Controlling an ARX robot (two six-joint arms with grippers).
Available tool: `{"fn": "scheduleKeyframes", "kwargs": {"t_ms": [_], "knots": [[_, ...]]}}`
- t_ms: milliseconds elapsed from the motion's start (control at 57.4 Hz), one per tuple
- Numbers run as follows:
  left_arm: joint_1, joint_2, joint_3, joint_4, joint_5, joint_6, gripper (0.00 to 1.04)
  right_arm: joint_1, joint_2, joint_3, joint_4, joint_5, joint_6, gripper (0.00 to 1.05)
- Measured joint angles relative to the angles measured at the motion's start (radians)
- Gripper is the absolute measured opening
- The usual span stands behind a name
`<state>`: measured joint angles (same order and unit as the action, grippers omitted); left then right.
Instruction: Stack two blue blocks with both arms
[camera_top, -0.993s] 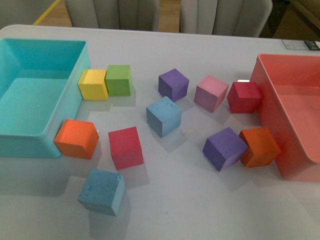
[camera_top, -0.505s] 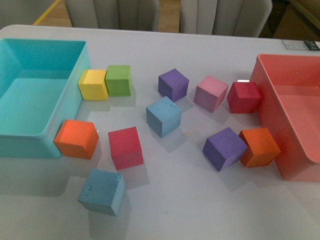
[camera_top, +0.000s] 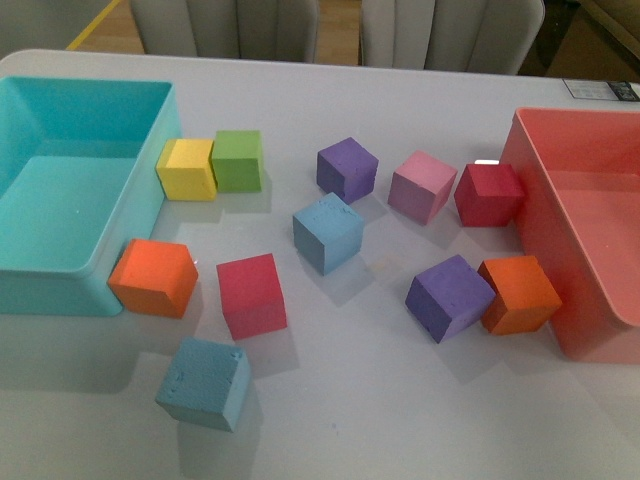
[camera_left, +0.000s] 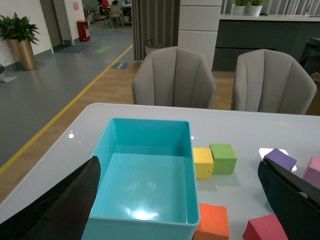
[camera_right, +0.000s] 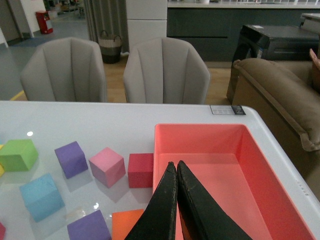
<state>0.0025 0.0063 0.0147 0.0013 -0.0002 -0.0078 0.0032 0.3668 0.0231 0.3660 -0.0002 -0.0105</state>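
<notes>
Looking at your right gripper (camera_right: 173, 164), you see its two fingers pressed tight together with nothing between them. They point toward the red bin (camera_right: 200, 131). Your left gripper (camera_left: 177, 164) has its fingers spread wide apart, holding nothing, and the turquoise bin (camera_left: 145, 121) shows between them.

In the front view, one blue block (camera_top: 327, 232) sits near the middle of the table (camera_top: 400, 420). The other blue block (camera_top: 205, 382) lies at about 7 o'clock from it, well apart. A red cube (camera_top: 251, 295) sits between them.

Nothing on the table has moved since a second ago. Both blocks lie where they were.
</notes>
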Motion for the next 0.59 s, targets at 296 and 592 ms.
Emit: {"fn": "scheduleKeyframes", "kwargs": {"t_ms": [296,592], "knots": [[0.0,0.0,0.0,0.0,0.0,0.0,0.96,0.0,-0.117,0.0,-0.116,0.0,0.0,0.02],[0.0,0.0,0.0,0.0,0.0,0.0,0.96,0.0,-0.261,0.0,-0.286,-0.003,0.0,0.02]]}}
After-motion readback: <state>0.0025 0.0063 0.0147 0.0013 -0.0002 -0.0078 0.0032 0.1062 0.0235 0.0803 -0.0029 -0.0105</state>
